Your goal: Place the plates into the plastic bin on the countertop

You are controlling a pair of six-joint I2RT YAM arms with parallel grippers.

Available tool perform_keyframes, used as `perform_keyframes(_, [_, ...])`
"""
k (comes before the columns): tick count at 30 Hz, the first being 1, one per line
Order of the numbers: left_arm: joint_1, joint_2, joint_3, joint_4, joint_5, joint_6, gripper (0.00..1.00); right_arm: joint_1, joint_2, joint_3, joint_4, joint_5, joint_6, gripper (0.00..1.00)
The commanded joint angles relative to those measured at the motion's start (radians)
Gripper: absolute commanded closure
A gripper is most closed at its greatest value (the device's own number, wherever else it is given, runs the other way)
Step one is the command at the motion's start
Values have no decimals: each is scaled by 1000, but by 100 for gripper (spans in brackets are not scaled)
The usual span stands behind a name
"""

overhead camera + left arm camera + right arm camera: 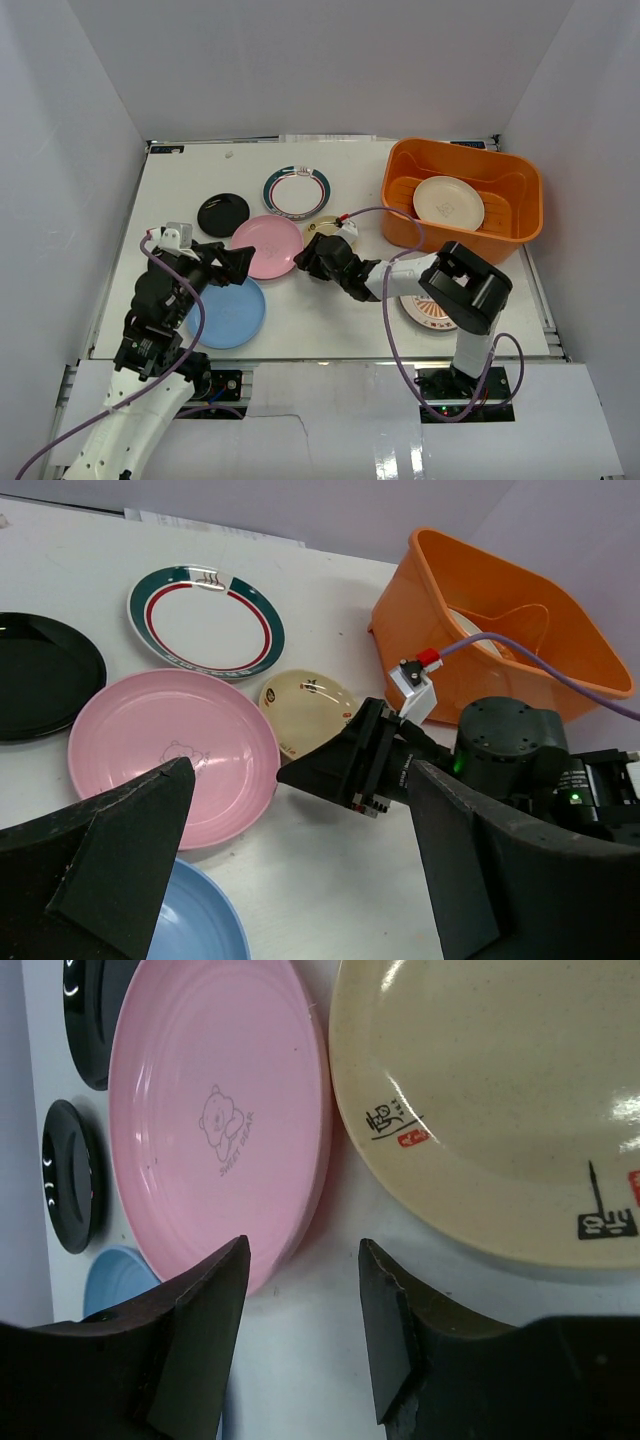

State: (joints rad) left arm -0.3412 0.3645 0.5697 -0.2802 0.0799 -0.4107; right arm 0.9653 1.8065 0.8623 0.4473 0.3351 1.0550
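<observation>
The right pincer (302,1252) hangs low over the counter (330,325), its jaws partly open with nothing between them. It points at the narrow gap where the pink plate (215,1120) and the cream plate (500,1090) lie rim to rim, so the next pick is probably one of these two; which one cannot be told.

The left pincer (238,262) is spread wide and empty, hovering by the near edge of the pink plate and above the blue plate (228,312).

Beyond the pink plate, two black plates sit at the left, and the green-rimmed plate (296,191) lies towards the back. A patterned plate (428,314) lies at the right, partly hidden under the right arm.

The orange bin (520,190) stands at the back right corner of the counter. One white plate (448,203) lies inside it, flat on the bottom.

So the task looks barely begun: one plate is in the bin, seven are on the counter, and neither pincer holds one.
</observation>
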Motion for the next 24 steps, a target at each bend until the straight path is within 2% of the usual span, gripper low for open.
perform_keyframes(1, [7, -13, 25, 1, 14, -7, 2, 1, 36, 52, 76, 80, 117, 47])
perform_keyframes(6, [7, -4, 24, 9, 26, -7, 2, -2, 111, 84, 113, 84, 148, 53])
perform_keyframes(12, [7, -2, 24, 9, 26, -7, 2, -2, 136, 92, 113, 99, 183, 74])
perform_keyframes(15, [7, -2, 24, 10, 27, -7, 2, -2, 113, 80, 122, 111, 175, 78])
perform_keyframes(16, [7, -2, 24, 12, 29, -7, 2, -2, 94, 73, 132, 114, 171, 87])
perform_keyframes(17, [7, -1, 24, 12, 29, -7, 2, 0, 85, 69, 148, 117, 166, 90])
perform_keyframes(24, [5, 2, 25, 16, 18, -4, 2, 29, -45, 52, 171, 192, 53, 92])
